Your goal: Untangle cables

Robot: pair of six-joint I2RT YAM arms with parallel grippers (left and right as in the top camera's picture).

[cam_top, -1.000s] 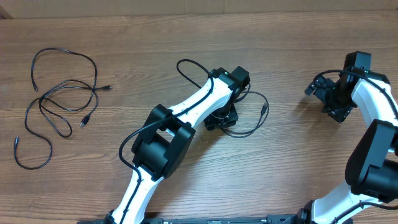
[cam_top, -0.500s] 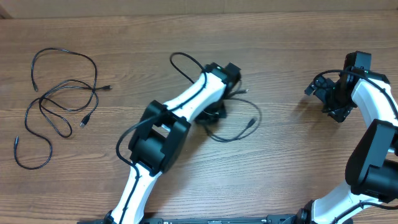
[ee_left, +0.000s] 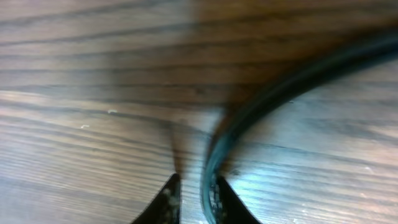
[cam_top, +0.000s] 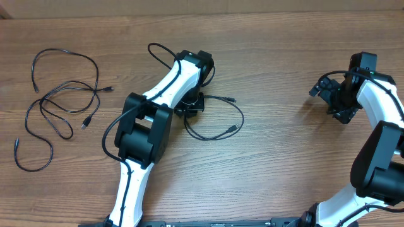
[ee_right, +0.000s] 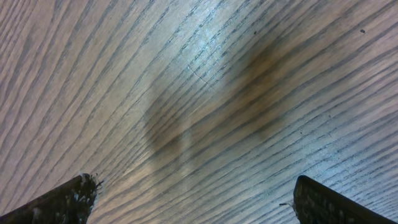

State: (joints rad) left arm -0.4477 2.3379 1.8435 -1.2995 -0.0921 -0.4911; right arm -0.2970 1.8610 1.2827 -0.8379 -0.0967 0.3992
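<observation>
Pale brown wood-grain worktop (cam_top: 284, 164), the grain running lengthwise. Toward its left end a few thin black cables (cam_top: 68, 85) lie flat in loose, overlapping loops, small plug ends pointing outward. Near the middle a single black cable (cam_top: 242, 115) lies in one open loop, well apart from them

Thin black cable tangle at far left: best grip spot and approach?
Take the thin black cable tangle at its bottom-left loop, straight down from above, closing across the cord. There it lies flat on the table as one lone strand, clear of the crossings.
</observation>
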